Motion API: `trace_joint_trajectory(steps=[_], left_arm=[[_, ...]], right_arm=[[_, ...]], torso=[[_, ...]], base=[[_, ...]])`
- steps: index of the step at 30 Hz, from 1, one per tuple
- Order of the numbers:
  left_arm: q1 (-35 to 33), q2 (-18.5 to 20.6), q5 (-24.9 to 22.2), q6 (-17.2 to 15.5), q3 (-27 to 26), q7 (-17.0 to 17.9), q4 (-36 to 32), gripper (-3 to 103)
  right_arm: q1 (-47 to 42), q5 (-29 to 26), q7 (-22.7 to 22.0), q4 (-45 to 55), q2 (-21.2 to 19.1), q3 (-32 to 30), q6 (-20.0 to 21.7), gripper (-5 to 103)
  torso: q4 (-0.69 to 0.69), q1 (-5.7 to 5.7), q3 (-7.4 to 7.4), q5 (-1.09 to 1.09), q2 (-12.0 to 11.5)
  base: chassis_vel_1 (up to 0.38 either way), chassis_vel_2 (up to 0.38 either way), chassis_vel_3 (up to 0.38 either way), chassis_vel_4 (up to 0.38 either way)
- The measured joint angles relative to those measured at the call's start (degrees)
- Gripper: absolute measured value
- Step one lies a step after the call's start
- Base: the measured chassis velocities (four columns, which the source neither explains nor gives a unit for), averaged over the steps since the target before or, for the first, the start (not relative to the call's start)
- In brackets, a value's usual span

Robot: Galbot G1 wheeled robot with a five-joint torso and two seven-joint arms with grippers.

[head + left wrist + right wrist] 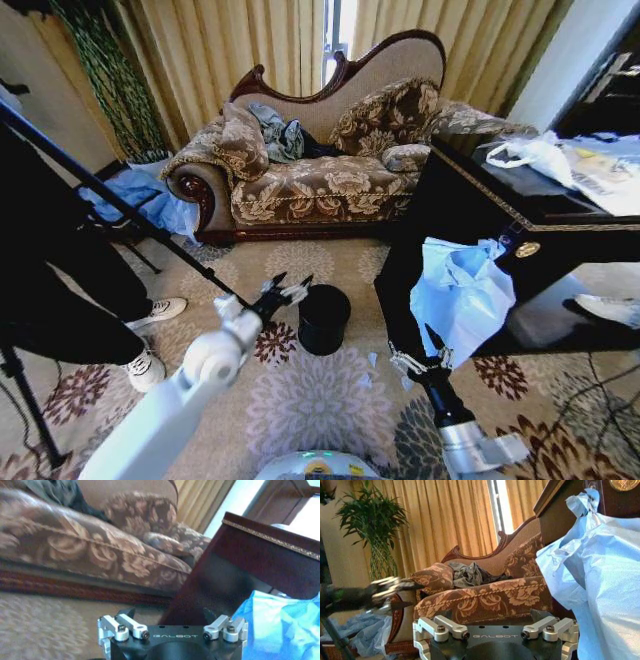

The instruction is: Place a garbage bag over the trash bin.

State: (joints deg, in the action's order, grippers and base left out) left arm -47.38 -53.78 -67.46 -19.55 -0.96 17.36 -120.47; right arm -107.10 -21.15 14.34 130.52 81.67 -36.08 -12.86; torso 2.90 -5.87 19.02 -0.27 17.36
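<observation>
One black bin. One blue bag hanging on the dark table. One sofa. Two robot grippers. One white bag.

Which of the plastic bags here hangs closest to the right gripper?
The pale blue garbage bag hanging off the dark cabinet, just above the right gripper. The white bag lies on top; the blue bundle sits left of the sofa.
</observation>
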Motion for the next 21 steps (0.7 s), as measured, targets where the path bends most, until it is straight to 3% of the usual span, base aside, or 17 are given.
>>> trace_joint_trajectory(steps=[4,5,7,8,10,11,14,21], left_arm=[[12.52,-3.75,-12.97,-2.58,5.95,5.48,3.28,93],[12.52,-3.75,-12.97,-2.58,5.95,5.48,3.28,93],[17.50,-6.60,-20.89,-4.99,7.76,7.21,4.35,93],[17.50,-6.60,-20.89,-4.99,7.76,7.21,4.35,93],[22.33,-10.43,-28.34,-6.44,9.52,8.88,5.88,93],[22.33,-10.43,-28.34,-6.44,9.52,8.88,5.88,93],[27.88,-15.69,-36.27,-7.65,11.66,13.83,8.86,93],[32.08,-20.91,-40.55,-7.74,15.74,17.50,14.58,93]], right_arm=[[0.62,-0.17,3.01,-3.10,-0.74,-2.86,-1.29,100],[0.62,-0.17,3.01,-3.10,-0.74,-2.86,-1.29,100],[0.61,-0.16,5.17,-4.33,-0.98,-4.14,-1.77,100],[0.61,-0.16,5.17,-4.33,-0.98,-4.14,-1.77,100],[0.43,-0.19,6.30,-4.91,-1.13,-4.42,-2.34,100],[0.43,-0.19,6.30,-4.91,-1.13,-4.42,-2.34,100],[0.29,-0.26,6.79,-5.94,-0.93,-4.45,-3.46,100],[-0.29,-0.75,7.37,-6.97,-0.85,-4.47,-4.46,100]], torso=[[0.00,0.00,0.00,0.02,0.00],[0.00,0.00,0.00,0.02,0.00],[-0.01,0.00,0.00,0.01,0.00],[-0.01,0.00,0.00,0.01,0.00],[-0.02,0.00,-0.01,0.01,0.00],[-0.02,0.00,-0.01,0.01,0.00],[0.00,0.01,-0.01,0.03,0.00],[-0.02,0.01,-0.01,0.00,0.00]], base=[[0.000,0.000,0.000,0.000],[0.000,0.000,0.000,0.000],[0.000,0.000,0.000,0.000],[0.000,0.000,0.000,0.000],[0.000,0.000,0.000,0.000],[0.000,0.000,0.000,0.000],[0.000,0.000,0.000,0.000],[0.000,0.000,0.000,0.000]])
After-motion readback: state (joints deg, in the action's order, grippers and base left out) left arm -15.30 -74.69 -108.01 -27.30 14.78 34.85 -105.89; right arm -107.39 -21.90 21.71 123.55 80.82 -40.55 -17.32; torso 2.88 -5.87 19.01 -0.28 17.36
